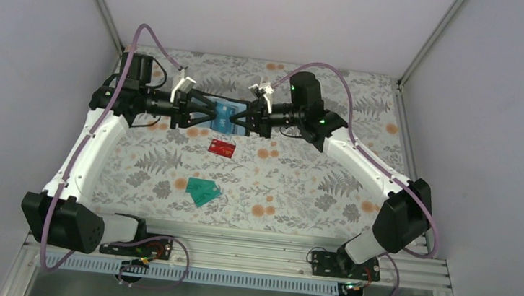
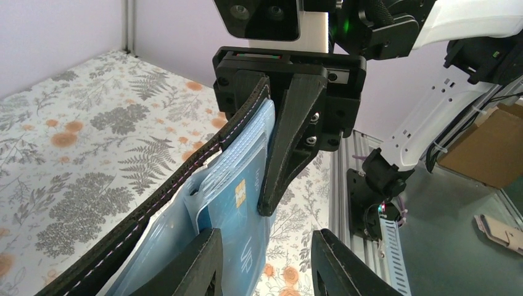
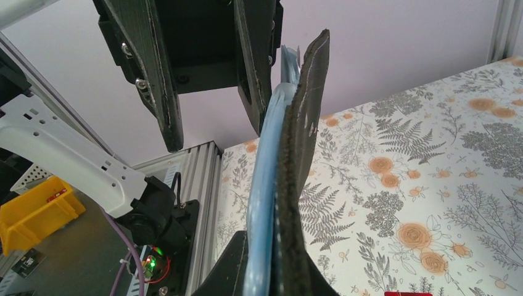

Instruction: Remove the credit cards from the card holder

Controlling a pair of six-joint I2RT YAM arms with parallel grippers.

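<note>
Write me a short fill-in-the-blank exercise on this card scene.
___ thin teal-green plastic cards lie overlapping on the flowered table. The thin plastic card lying alone on that table is ___. The plastic card inside the small black bifold card holder is ___.
Missing words: two; red; blue.

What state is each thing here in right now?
Card holder: lifted off the table.
Blue card: still inside the card holder.
Red card: out, flat on the table.
Teal cards: out, overlapping on the table.
Right end effector: shut on the card holder.
Left end effector: open, at the blue card.
</note>
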